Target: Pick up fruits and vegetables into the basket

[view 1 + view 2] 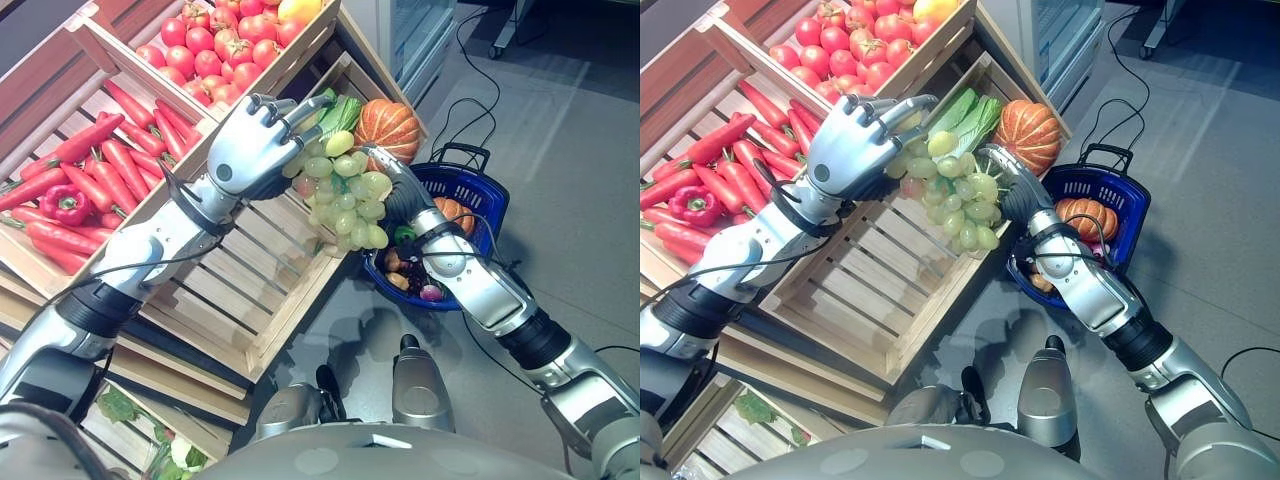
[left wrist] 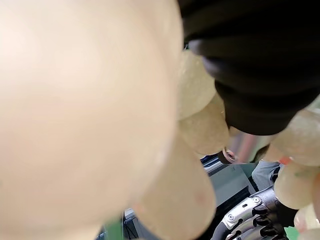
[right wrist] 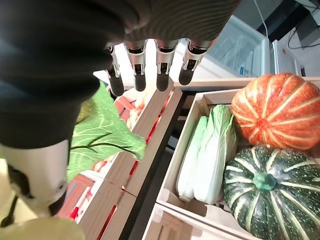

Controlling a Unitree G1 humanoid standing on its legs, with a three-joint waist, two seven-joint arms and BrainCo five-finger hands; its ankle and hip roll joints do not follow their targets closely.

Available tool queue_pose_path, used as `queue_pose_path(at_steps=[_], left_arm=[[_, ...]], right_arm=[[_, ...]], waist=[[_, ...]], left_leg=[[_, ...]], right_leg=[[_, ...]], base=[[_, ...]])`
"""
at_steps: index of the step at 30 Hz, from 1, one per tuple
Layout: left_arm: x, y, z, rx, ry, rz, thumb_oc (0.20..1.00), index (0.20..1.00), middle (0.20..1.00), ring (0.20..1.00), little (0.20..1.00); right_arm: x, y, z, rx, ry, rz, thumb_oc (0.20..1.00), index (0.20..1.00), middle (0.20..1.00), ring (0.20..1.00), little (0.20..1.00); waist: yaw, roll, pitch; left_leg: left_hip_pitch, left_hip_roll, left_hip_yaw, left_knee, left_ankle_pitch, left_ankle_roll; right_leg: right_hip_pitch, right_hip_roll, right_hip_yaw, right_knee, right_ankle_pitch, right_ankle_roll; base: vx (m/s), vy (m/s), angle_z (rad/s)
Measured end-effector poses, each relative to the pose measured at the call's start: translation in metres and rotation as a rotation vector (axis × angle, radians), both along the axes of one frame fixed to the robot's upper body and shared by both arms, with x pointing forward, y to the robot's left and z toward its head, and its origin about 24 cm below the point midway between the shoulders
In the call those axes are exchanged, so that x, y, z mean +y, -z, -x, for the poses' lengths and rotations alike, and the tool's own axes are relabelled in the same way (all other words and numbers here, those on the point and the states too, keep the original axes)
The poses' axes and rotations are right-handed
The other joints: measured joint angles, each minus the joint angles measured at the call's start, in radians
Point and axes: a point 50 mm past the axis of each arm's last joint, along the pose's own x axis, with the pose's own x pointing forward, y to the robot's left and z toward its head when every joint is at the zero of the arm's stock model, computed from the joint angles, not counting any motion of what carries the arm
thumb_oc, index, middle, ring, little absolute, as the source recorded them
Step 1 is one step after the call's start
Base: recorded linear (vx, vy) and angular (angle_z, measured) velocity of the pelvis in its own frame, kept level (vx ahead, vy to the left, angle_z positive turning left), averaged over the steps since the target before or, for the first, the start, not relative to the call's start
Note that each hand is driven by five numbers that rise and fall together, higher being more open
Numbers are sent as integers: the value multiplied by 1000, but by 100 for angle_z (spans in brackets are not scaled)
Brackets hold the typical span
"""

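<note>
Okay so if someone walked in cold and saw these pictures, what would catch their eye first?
Probably the bunch of green grapes in mid-air, the left hand curled round its top and the right hand at its side. Behind sit wooden crates of red peppers and tomatoes, with an orange pumpkin. A blue basket stands on the floor beside the crates.

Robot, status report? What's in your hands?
Left hand shut on grape bunch. Right hand open beside it. Blue basket below right. Path clear.
</note>
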Motion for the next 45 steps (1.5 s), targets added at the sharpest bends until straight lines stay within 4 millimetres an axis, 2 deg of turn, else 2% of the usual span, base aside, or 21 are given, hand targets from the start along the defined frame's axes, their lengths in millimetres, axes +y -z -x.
queue_pose_path(at_steps=[5,11,16,21,28,38,41,45], left_arm=[[1,1,-1,0,-11,-10,200,200,200,200,200],[4,1,-3,-15,-51,-51,200,200,200,200,200],[7,4,-4,-22,-92,-56,200,200,200,200,200],[9,7,-3,-28,-113,-72,200,200,200,200,200],[17,19,0,-3,-164,-90,200,200,200,200,200],[20,23,-1,-35,-218,-95,200,200,200,200,200],[17,24,-2,-42,-221,-55,200,200,200,200,200],[11,24,-4,-53,-219,-57,200,200,200,200,200]], right_arm=[[-5,3,1,53,-39,39,1000,1000,1000,1000,1000],[-16,-1,6,83,-55,-42,1000,1000,1000,1000,1000],[-20,-8,20,63,-83,-152,1000,1000,1000,1000,1000],[-24,-15,25,23,-92,-199,1000,1000,1000,1000,1000],[-32,-36,32,-76,-101,-336,1000,1000,1000,1000,1000],[-18,-32,36,-6,-211,-498,1000,1000,1000,1000,1000],[-1,-24,39,54,-262,-555,1000,1000,1000,1000,1000],[9,-16,39,110,-267,-592,1000,1000,1000,1000,1000]], waist=[[1,-2,-3],[-9,-10,-7],[-24,-10,-8],[-33,-10,-8],[-45,-10,-8],[-55,-9,-7],[-54,-8,-6],[-50,-8,-6]], left_leg=[[9,1,-2,-6,0,0],[34,2,0,-25,3,-1],[38,2,8,-39,4,-1],[44,2,12,-51,4,-1],[47,2,13,-59,4,-1],[63,2,24,-74,5,-2],[62,1,22,-74,5,-2],[62,1,18,-74,5,-2]], right_leg=[[11,2,-4,-1,0,0],[34,10,-4,-23,1,3],[34,12,0,-34,3,6],[35,14,1,-34,4,7],[37,20,3,-51,5,10],[42,17,7,-54,4,12],[43,14,5,-53,4,12],[47,12,0,-53,4,12]], base=[[11,-15,1],[1,-6,0],[-6,9,-3],[-2,4,-1],[0,0,0],[-2,8,-3],[0,0,0],[2,-8,2]])
